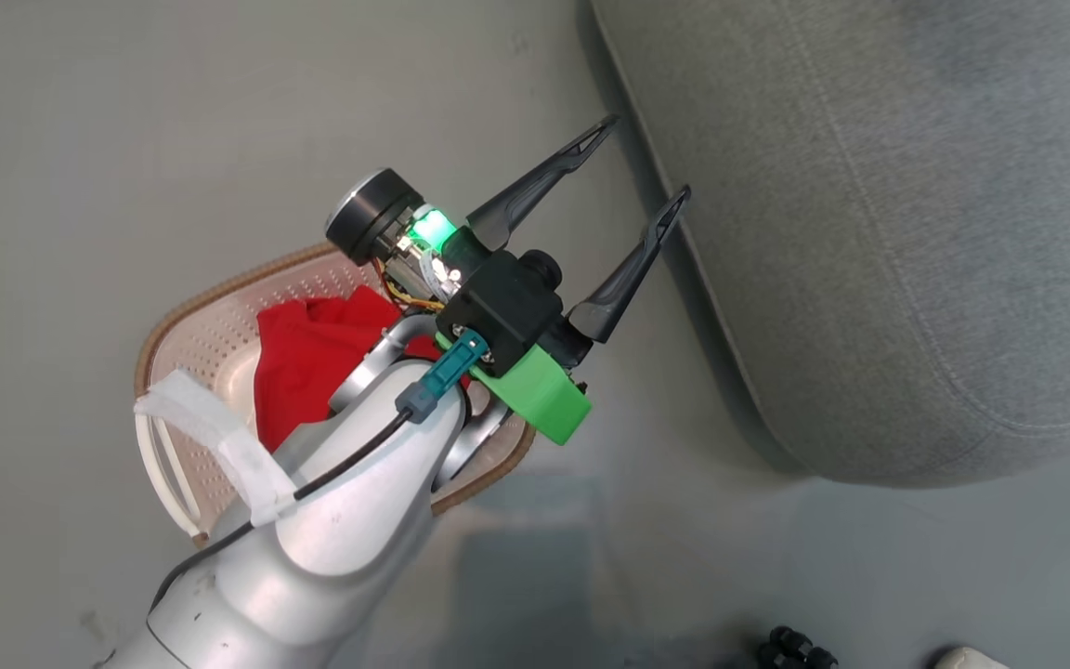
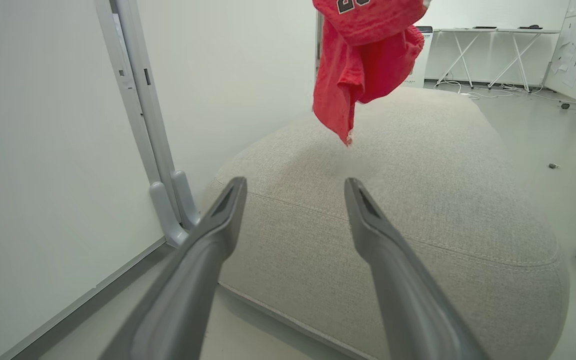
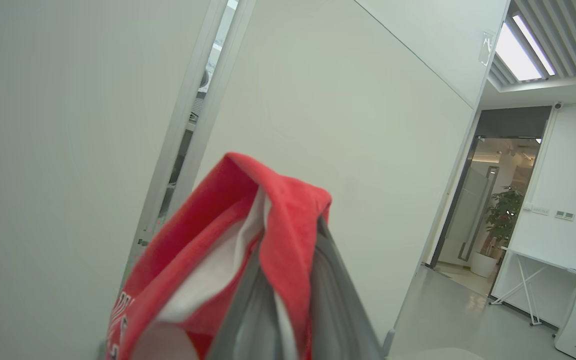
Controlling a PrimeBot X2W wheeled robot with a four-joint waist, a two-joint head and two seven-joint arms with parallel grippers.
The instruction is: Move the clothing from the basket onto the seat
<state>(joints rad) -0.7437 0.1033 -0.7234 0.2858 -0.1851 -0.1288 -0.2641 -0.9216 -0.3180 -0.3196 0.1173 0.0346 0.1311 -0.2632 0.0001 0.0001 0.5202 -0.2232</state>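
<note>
Right gripper (image 3: 295, 260): my fingers clamp together on the red garment (image 2: 363, 65), which dangles at 12 o'clock above the seat (image 2: 393, 210) (hem seemingly clear).
Left gripper (image 1: 646, 158): fingers apart, empty.
Basket (image 1: 219, 297): at 8 o'clock, second garment (image 1: 312, 353) inside.
Next: I should lower until cloth pools mid-cushion, then release.

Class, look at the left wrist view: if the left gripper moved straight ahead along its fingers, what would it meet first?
Most likely the seat: the open left gripper points at its rounded near edge. The hanging red garment sits above that line, though depth is unclear.
</note>
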